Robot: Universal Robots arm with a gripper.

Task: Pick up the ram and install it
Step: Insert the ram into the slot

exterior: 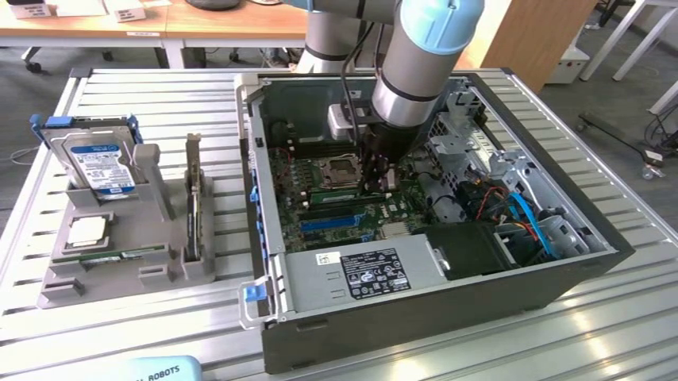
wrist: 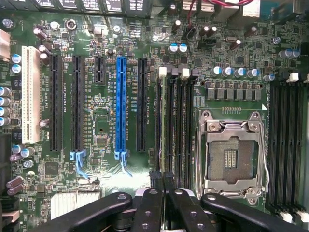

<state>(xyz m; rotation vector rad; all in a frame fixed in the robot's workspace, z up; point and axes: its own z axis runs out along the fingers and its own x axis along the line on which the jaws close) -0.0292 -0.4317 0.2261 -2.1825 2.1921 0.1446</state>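
The hand is nearly closed, pinching the ram edge-on at the memory slots beside the empty processor socket. The install step is in hand, and seating calls for a straight, aligned press.

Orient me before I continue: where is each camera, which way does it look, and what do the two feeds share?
Exterior view: off the robot, above the table, looking down at the open computer case and the parts holder on the exterior view's left; the arm reaches into the case.
Wrist view: on the wrist, facing straight down onto the motherboard; the gripper, shut on the ram, shows.
Shared: the empty CPU socket and the blue slot.
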